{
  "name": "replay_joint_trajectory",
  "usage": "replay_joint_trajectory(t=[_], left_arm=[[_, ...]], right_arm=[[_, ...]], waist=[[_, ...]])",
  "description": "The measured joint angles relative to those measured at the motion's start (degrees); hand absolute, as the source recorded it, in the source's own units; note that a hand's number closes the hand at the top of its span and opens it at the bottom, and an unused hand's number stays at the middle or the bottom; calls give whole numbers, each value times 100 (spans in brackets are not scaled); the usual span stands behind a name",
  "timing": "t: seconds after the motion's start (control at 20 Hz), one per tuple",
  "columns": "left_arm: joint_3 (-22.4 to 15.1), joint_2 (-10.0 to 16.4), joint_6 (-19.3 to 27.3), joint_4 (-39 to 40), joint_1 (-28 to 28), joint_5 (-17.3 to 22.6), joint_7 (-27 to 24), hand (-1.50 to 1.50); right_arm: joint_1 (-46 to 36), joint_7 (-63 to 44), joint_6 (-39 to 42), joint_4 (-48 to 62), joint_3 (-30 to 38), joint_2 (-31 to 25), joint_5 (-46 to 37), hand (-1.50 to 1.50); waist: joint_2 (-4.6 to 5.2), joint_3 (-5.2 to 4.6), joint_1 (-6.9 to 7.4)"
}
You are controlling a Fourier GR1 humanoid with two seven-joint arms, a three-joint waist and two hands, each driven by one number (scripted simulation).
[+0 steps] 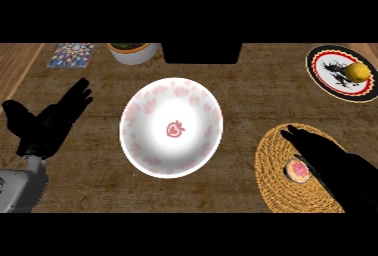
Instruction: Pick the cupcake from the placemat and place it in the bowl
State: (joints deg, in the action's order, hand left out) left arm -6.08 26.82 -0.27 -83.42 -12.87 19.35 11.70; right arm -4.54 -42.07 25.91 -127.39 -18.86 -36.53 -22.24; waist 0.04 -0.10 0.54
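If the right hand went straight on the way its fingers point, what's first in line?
Probably the black box at the counter's far edge. The right hand points up-left, seemingly clearing the white floral bowl; height is unclear.

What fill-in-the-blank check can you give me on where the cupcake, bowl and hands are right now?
The cupcake lies on the woven ____.
The robot's ____ hand is stretched out just beside the cupcake.
The white bowl with pink marks holds ____.
The yellow fruit sits on a round ____ at the far right.
Missing words: placemat; right; nothing; plate.
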Motion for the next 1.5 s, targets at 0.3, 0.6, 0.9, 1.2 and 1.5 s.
replay_joint_trajectory(t=[0.3, 0.6, 0.9, 1.2, 1.5], left_arm=[[136, -140, -118, -15, 3, -129, 58, 0], [378, -242, -237, 6, -55, -257, 183, 0], [518, -403, -341, -58, -11, -431, 232, 0], [686, -523, -540, -130, 168, -587, 190, 0], [813, -686, -659, -159, 141, -718, 254, 0]], right_arm=[[-384, -459, 585, 374, -54, 309, -21, -150], [-439, -489, 841, 618, -135, 618, -414, -150], [-369, -354, 1072, 845, 26, 752, -723, -150], [-256, -15, 1158, 1103, 101, 958, -1182, -150], [-231, 241, 1254, 1401, 235, 1198, -1517, -150]], waist=[[-2, 7, -29], [-5, 8, -41], [-4, 10, -52], [-5, 11, -49], [-5, 10, -54]])
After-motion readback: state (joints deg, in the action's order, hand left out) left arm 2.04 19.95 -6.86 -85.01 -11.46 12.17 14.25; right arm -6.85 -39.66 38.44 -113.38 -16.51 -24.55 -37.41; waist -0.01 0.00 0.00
